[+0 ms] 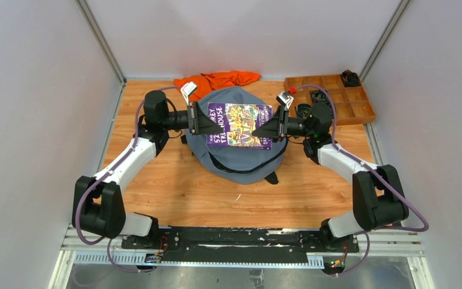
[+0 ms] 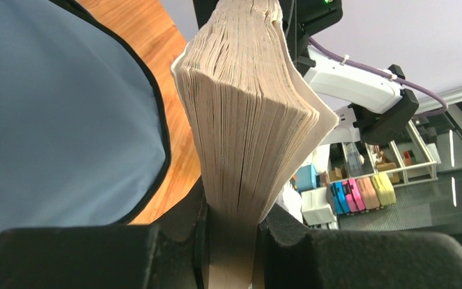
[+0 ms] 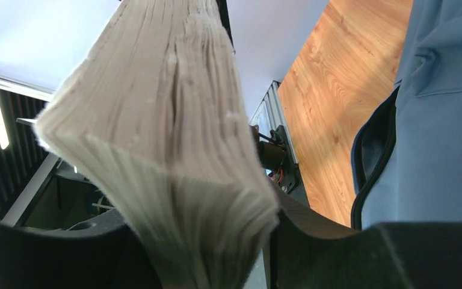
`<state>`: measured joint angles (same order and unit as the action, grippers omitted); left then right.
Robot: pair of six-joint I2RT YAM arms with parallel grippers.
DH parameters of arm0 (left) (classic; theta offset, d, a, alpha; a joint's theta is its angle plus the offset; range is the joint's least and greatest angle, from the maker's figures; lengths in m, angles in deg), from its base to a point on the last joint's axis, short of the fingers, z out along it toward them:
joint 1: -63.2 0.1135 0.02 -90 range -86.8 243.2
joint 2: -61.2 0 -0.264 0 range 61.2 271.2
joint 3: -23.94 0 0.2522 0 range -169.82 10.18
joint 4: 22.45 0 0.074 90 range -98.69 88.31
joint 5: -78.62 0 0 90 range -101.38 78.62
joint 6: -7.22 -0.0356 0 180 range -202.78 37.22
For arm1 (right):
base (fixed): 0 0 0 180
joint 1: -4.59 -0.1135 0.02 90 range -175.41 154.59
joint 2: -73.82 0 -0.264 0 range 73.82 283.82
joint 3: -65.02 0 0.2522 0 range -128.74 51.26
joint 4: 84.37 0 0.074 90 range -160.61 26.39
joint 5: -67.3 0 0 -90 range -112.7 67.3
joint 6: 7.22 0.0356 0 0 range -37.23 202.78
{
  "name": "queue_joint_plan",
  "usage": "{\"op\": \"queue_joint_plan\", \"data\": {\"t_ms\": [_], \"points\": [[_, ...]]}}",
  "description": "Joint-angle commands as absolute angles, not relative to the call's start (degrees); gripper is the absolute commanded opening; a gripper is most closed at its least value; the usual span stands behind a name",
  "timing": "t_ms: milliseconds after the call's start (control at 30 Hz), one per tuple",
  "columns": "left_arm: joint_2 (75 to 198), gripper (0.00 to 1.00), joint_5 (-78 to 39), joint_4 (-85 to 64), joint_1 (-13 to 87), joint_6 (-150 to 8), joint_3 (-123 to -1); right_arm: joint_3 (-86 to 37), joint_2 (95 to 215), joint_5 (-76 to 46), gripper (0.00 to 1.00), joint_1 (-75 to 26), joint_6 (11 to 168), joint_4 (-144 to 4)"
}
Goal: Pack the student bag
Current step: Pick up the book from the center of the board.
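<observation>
Wooden tabletop (image 1: 174, 192). The student bag (image 1: 240, 159) lies flat mid-tabletop, between the two arms and toward the far edge. A purple-covered book (image 1: 240, 125) sits level over the bag, spanning left to right. Compartment tray (image 1: 361, 118) in the far right corner. Orange cloth (image 1: 216, 80) bunched right behind the bag. Left jaws clenched on the book's left end, pages pinched tight. Right jaws straddle the right end; gripping or loose, can't tell.

Orange cloth (image 1: 216, 79) far centre; wooden compartment tray (image 1: 352, 111) far right
</observation>
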<state>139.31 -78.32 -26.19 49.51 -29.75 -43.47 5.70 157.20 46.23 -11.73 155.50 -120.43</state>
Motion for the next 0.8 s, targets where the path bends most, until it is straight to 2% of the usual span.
{"op": "queue_joint_plan", "data": {"t_ms": [0,33,100,133,167,200,233,267,333,433,467,500,600,767], "points": [[137.0,0.00,-81.2,-29.3,49.1,-30.1,-43.5,4.3,154.5,44.2,0.46,-10.7,152.1,-117.1],[136.9,0.00,-81.1,-29.3,49.1,-30.0,-43.4,4.3,154.2,43.9,0.36,-10.7,152.2,-116.9],[136.9,0.00,-80.8,-29.4,49.0,-29.8,-43.3,4.5,153.8,43.4,0.03,-10.7,152.4,-116.5],[137.0,0.12,-80.5,-29.5,49.0,-29.7,-43.3,4.5,153.2,42.8,0.00,-10.6,152.0,-115.5],[137.2,0.43,-80.3,-29.6,49.0,-29.7,-43.3,4.7,152.4,41.9,0.00,-10.4,150.6,-112.1],[137.4,0.59,-80.2,-29.6,48.8,-29.9,-43.4,4.7,150.3,39.9,0.00,-9.8,148.1,-105.9],[137.2,0.69,-79.9,-29.6,48.8,-30.1,-43.4,4.3,148.0,36.8,0.00,-8.8,143.8,-96.9],[136.7,0.74,-79.3,-29.7,48.7,-30.6,-43.2,3.4,145.7,32.5,0.00,-7.5,139.0,-86.5],[135.7,0.80,-77.0,-29.6,48.6,-31.8,-42.3,1.8,140.3,21.7,0.00,-4.2,131.2,-68.5],[135.1,0.80,-71.3,-24.4,45.9,-38.4,-42.2,4.0,133.4,13.9,0.00,4.5,131.7,-59.8],[135.1,0.80,-67.8,-16.9,44.1,-44.3,-44.2,5.3,130.7,12.4,0.00,7.9,132.7,-59.1],[135.6,0.80,-59.4,-0.9,41.8,-53.1,-47.7,6.4,128.2,10.0,0.00,10.3,133.0,-58.4],[140.2,0.83,-36.6,22.1,30.2,-73.1,-61.4,5.6,122.2,3.3,0.00,14.3,130.2,-50.8],[144.1,0.84,-23.1,25.2,21.5,-76.8,-65.8,1.3,117.2,-8.8,0.00,15.6,126.7,-41.2]]}}
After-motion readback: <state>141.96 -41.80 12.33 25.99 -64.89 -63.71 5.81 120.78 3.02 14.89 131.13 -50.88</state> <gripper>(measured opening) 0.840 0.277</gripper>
